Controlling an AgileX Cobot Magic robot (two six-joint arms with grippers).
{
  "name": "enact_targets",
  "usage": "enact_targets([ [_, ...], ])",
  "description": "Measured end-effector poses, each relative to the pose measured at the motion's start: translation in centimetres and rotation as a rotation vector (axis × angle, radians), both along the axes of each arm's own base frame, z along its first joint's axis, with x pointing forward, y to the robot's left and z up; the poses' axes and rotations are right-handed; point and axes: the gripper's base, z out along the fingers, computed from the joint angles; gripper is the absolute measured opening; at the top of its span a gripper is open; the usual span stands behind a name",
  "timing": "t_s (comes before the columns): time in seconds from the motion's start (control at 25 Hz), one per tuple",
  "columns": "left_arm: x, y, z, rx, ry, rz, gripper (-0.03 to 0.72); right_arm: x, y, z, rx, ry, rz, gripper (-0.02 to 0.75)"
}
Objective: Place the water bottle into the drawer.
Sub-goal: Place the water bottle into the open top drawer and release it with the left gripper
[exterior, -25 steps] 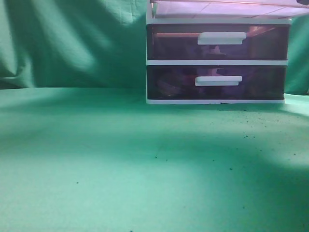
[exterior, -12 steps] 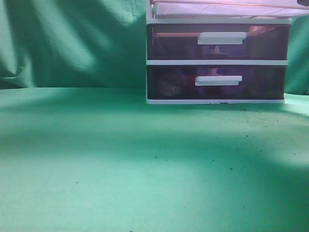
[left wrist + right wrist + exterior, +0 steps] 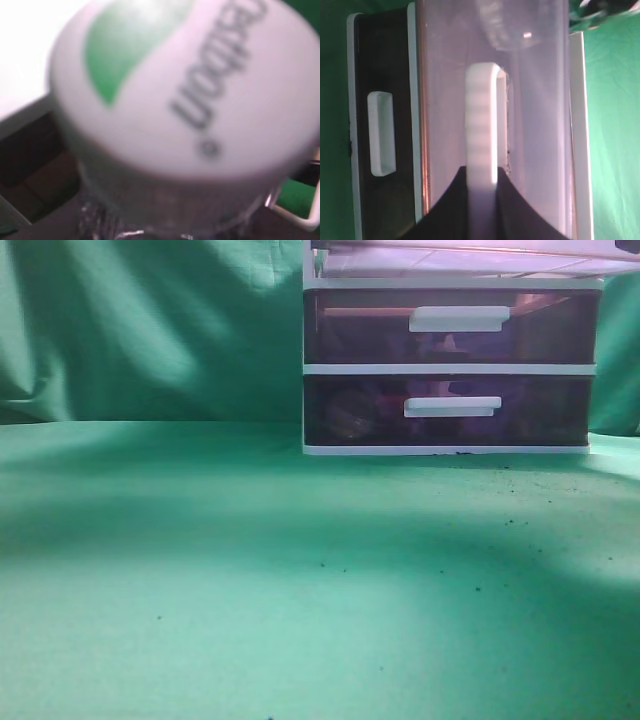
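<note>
Over the last second the exterior view stayed unchanged, the cabinet (image 3: 450, 368) unmoved. On the left, the water bottle (image 3: 180, 100) filled the left wrist view cap-first, apparently above the drawer (image 3: 535, 125); whether the left gripper clasped it could not be told. On the right, the right gripper (image 3: 482, 200) clamped the white bar handle (image 3: 481, 125), so the drop was probably still pending.

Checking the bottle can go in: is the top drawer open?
Open: the top drawer juts past the lower drawer, right gripper on its handle.

Water bottle (image 3: 185, 100) cap blurred; drawer (image 3: 470, 258) cut off at top.
</note>
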Motion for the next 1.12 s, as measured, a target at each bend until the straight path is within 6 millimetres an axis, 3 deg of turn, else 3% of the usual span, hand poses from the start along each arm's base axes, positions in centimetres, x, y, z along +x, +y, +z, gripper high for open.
enact_targets([
  [0.12,0.6,-0.4,-1.3,0.015,0.025,-0.002,0.316,0.0,0.0,0.0,0.007,0.003,-0.002,0.089],
  [0.28,0.5,-0.5,-1.0,-0.011,0.038,-0.01,0.607,-0.1,0.0,0.0,0.01,0.018,-0.006,0.089],
  [0.36,0.2,-0.6,-0.5,-0.031,0.024,-0.016,0.659,-0.1,-0.1,-0.1,0.011,0.02,-0.007,0.089],
  [0.48,-0.4,-1.2,0.6,-0.062,-0.035,-0.068,0.643,-0.1,0.0,-0.1,0.011,0.02,-0.006,0.089],
  [0.52,-0.7,-1.5,1.0,-0.074,-0.059,-0.09,0.569,-0.1,0.0,-0.1,0.011,0.02,-0.006,0.089],
  [0.72,-1.5,-2.7,2.1,-0.113,-0.183,-0.16,0.543,-0.1,0.0,-0.1,0.012,0.021,-0.007,0.089],
  [0.84,-1.0,-3.1,1.7,-0.15,-0.22,-0.163,0.543,-0.1,0.0,-0.1,0.012,0.021,-0.007,0.089],
  [1.12,0.8,-5.4,-1.4,-0.29,-0.284,-0.198,0.543,-0.2,0.0,-0.2,0.017,0.029,-0.005,0.089],
])
